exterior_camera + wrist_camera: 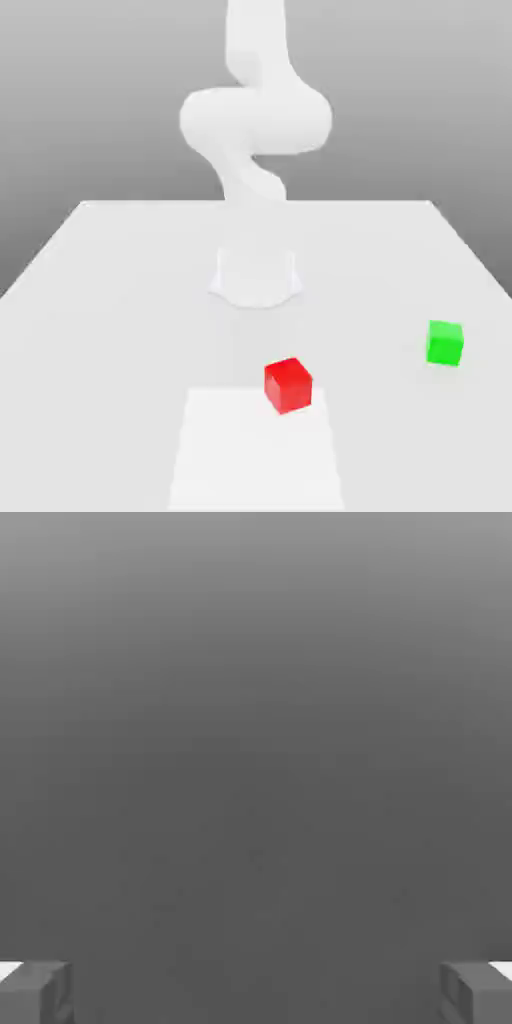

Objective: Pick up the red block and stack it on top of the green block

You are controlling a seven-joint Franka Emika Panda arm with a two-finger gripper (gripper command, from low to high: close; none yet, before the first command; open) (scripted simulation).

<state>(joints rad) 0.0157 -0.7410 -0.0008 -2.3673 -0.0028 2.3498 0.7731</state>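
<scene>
A white table stretches away from the viewer under a plain grey backdrop. At the far middle of the table stands a white robot arm, rising from a round base and bending in a thick curve before it runs off the top of the exterior view. A red block sits on the table near the front, a little toward the exterior view's right of centre, turned slightly so that one corner faces forward. It rests at the far right corner of a paler white rectangle marked on the table surface, overlapping that patch's far edge. A green block sits on the table well apart from the red one, farther toward the exterior view's right and slightly farther back. Both blocks rest flat on the surface, and nothing is touching either of them. In the hand view, the gripper looks out onto an even grey backdrop. Its two grey fingertips show at opposite edges of the frame, spread wide apart with open space between them, and they grip nothing.
</scene>
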